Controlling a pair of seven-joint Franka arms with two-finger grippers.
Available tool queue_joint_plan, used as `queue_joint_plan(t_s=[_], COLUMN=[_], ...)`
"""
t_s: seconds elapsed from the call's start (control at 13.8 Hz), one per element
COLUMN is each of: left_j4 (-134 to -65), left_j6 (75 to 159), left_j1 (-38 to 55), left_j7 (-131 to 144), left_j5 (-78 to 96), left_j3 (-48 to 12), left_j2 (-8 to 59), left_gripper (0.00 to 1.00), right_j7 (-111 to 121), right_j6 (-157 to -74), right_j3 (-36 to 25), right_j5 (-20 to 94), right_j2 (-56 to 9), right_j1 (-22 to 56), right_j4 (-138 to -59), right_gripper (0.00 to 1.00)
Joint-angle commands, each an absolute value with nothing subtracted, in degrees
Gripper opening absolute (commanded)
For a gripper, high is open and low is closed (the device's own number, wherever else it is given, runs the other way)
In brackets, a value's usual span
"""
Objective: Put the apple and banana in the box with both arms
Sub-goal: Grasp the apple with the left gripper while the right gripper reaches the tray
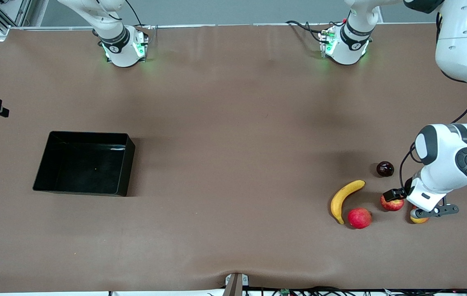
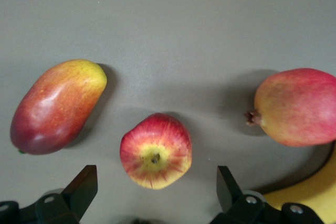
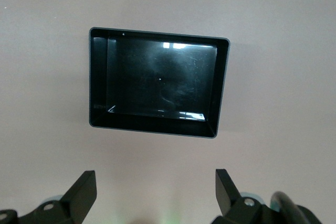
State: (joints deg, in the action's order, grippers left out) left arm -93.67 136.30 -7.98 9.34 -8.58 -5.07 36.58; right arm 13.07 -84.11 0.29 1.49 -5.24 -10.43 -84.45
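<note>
The apple point(image 1: 391, 203) is red with yellow streaks and lies near the left arm's end of the table. In the left wrist view the apple point(image 2: 156, 150) sits dimple up. My left gripper point(image 2: 156, 190) is open and hangs above it; the apple shows just past the gap between the fingertips point(image 2: 84, 186). The yellow banana point(image 1: 344, 199) lies beside the apple, toward the box. The black box point(image 1: 129, 168) stands toward the right arm's end. My right gripper point(image 3: 156, 190) is open and empty, high over the table, with the box point(image 3: 222, 87) below it.
A pinkish-red round fruit point(image 1: 359, 218) lies by the banana's nearer tip. A red-yellow mango point(image 1: 418, 218) is partly hidden under the left arm's hand point(image 1: 424, 195). A dark plum point(image 1: 385, 169) lies farther from the front camera than the apple. The box holds nothing.
</note>
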Motion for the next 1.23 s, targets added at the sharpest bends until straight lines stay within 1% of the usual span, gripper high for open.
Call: queue_joint_plan(t_s=[0.0, 0.15, 0.22, 0.29, 0.36, 0.44, 0.58, 0.65, 0.73, 0.8, 0.87, 0.94, 1.02, 1.09, 1.16], left_j4=[-91.2, -91.2, -91.1, -91.0, -90.5, -90.3, -90.3, -90.3, -90.3, -90.2, -89.7, -89.6, -89.8, -90.3, -90.2], left_j6=[138.1, 138.9, 139.0, 139.3, 139.7, 139.7, 139.7, 139.7, 139.7, 139.7, 139.7, 139.2, 138.9, 138.1, 135.6], left_j1=[-9.2, -10.0, -10.0, -10.0, -9.9, -10.0, -9.9, -9.9, -9.8, -9.8, -10.1, -10.3, -9.8, -9.3, -9.1], left_j7=[9.1, 9.1, 9.0, 9.1, 9.1, 9.2, 9.8, 9.8, 9.7, 9.1, 9.0, 8.9, 8.9, 9.0, 9.0], left_j5=[-8.8, -9.1, -9.0, -8.9, -8.7, -8.6, -8.6, -8.6, -8.8, -9.1, -9.1, -9.2, -9.2, -9.2, -9.2], left_j3=[-5.4, -5.4, -5.4, -5.4, -5.4, -5.5, -5.5, -5.5, -5.5, -5.5, -5.7, -6.0, -6.1, -6.2, -6.4], left_j2=[39.6, 40.6, 41.2, 41.7, 41.9, 42.4, 42.5, 42.5, 42.4, 41.8, 41.4, 40.6, 39.7, 38.3, 36.9], left_gripper=[1.0, 1.0, 0.94, 0.85, 0.83, 0.81, 0.66, 0.56, 0.41, 0.22, 0.05, 0.0, 0.0, 0.0, 0.0], right_j7=[13.6, 13.8, 13.9, 14.9, 19.3, 23.6, 24.2, 24.2, 24.2, 24.2, 24.3, 24.7, 24.7, 24.8, 24.8], right_j6=[-84.0, -84.9, -87.9, -91.1, -93.8, -97.3, -103.0, -104.5, -106.7, -108.5, -110.5, -111.6, -111.5, -111.6, -111.6], right_j3=[0.5, 0.2, 0.1, 0.3, 0.4, 0.4, 0.3, 0.4, 0.4, 0.4, 0.4, 0.4, 0.4, 0.4, 0.4], right_j5=[1.8, 0.8, 0.4, 1.0, 1.6, 1.6, 1.6, 1.8, 2.5, 2.9, 3.3, 3.4, 3.5, 3.4, 3.4], right_j2=[-8.0, -12.4, -15.7, -19.7, -24.0, -26.4, -30.6, -31.6, -31.9, -32.1, -32.9, -33.1, -33.2, -33.3, -33.9], right_j1=[-10.1, -11.4, -13.9, -17.0, -19.2, -19.9, -20.6, -20.9, -20.8, -20.7, -20.7, -20.6, -20.5, -20.7, -20.7], right_j4=[-83.5, -83.6, -84.0, -84.4, -84.4, -84.7, -86.5, -88.2, -90.0, -91.7, -93.4, -94.6, -95.1, -95.1, -95.1], right_gripper=[1.0, 1.0, 1.0, 1.0, 1.0, 1.0, 1.0, 1.0, 0.84, 0.69, 0.52, 0.25, 0.0, 0.0, 0.0])
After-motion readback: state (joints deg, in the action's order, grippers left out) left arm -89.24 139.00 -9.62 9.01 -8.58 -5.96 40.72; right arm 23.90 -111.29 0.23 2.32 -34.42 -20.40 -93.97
